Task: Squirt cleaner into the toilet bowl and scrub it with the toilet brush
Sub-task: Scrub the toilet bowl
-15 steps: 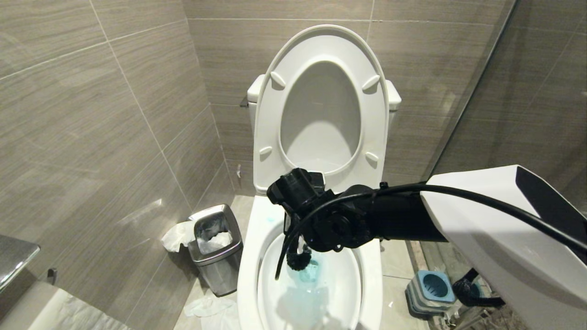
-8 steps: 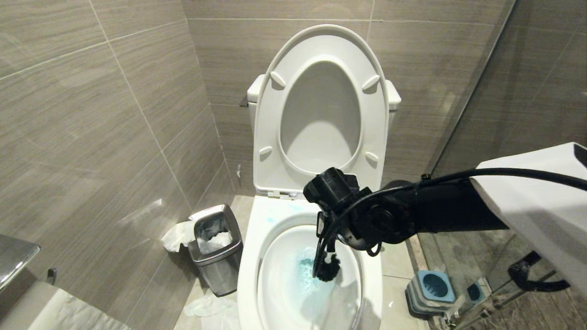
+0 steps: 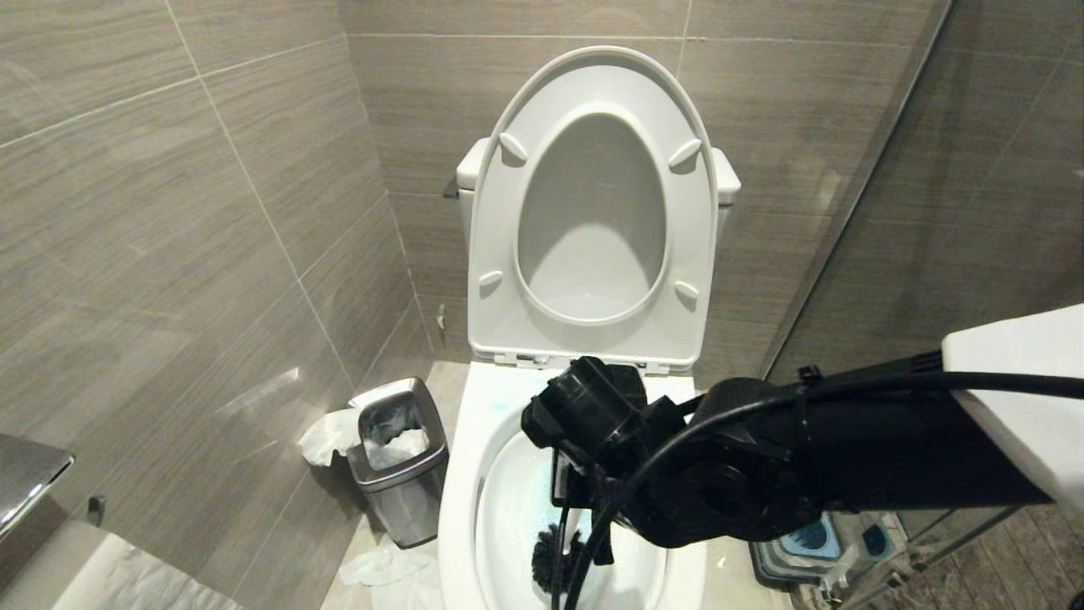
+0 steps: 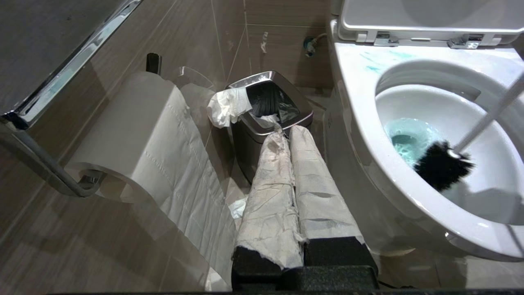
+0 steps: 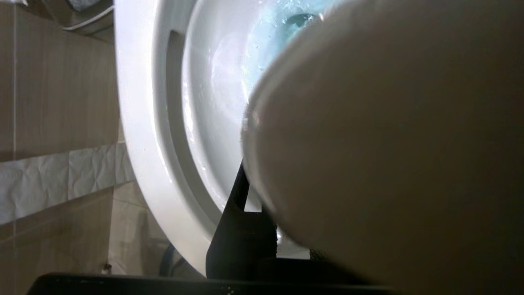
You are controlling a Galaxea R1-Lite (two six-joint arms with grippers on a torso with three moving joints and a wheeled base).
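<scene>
While we are working across the scene from the left, we are first meeting the toilet paper roll (image 4: 135, 135) on its chrome holder by the tiled wall, then the steel waste bin (image 3: 398, 457) with tissue spilling over its edge. Our left gripper (image 4: 292, 135) is hanging parked just in front of that bin, its paper-wrapped fingers (image 4: 270, 176) pressed flat together and carrying nothing.

Moving on, we are coming to the toilet bowl (image 3: 461, 508), seat and lid raised against the cistern. The cleaner (image 4: 403, 137) is already in: it is tinting the water at the drain turquoise and lying in pale streaks on the rim near the hinges. So we are judging the squirting step done and the scrubbing step in hand. The toilet brush (image 4: 442, 166) is inside the basin, its black bristle head against the near inner wall, just beside the blue water.

Our right gripper (image 3: 572, 491) is reaching over the bowl from the right, its narrowly parted fingers clamping the white handle, whose knob end is crowding the right wrist view. Further right, the brush holder (image 3: 809, 538) is standing on the floor, partly hidden behind the arm.

Next, we are expecting to sweep the head around the walls and under the rim, keeping the grip firm so the slim handle is not twisting loose.
</scene>
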